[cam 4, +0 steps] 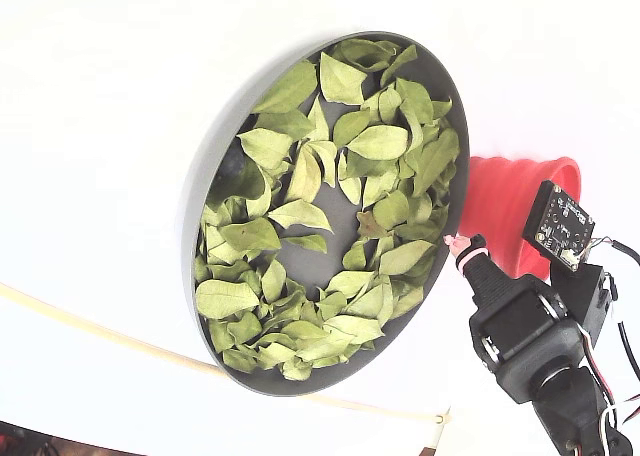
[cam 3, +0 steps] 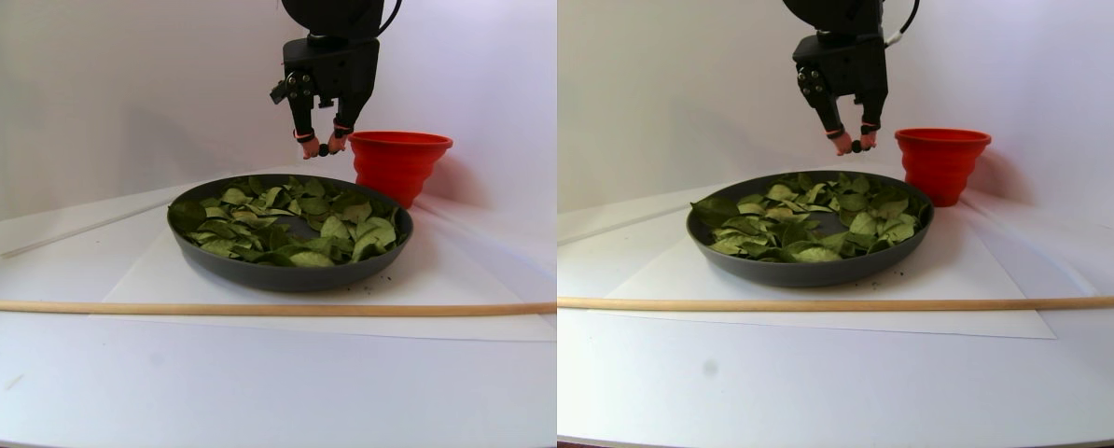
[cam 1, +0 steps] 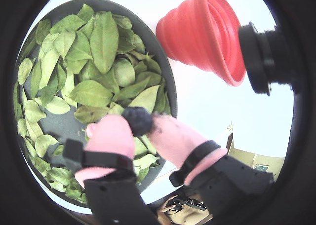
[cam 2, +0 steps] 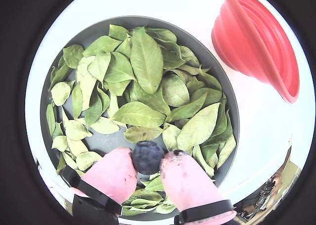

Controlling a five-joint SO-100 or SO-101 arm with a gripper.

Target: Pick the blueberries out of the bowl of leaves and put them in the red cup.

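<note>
Your gripper (cam 2: 148,169) is pinching blueberry (cam 2: 147,156), hovering above bowl (cam 2: 230,136) near red cup (cam 2: 256,37). You're risking berry rolling from rounded pink fingertips (cam 2: 182,178) if you're swinging fast.

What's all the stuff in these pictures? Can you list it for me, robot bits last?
blueberry: one, dark blue-black, pinched between the pink fingertips, lifted above the bowl's rim
leaves: many, light green to olive, spread inside the bowl
bowl: one, dark grey, wide and shallow, on the white sheet
red cup: one, bright red with ribbed sides, upright just beyond the bowl
white sheet: one, white, lying under the bowl
wooden stick: one, pale tan, lying across the table in front of the bowl
table: one, white
gripper: one, black with pink fingertips, shut on the blueberry, hanging over the bowl's edge on the cup's side
</note>
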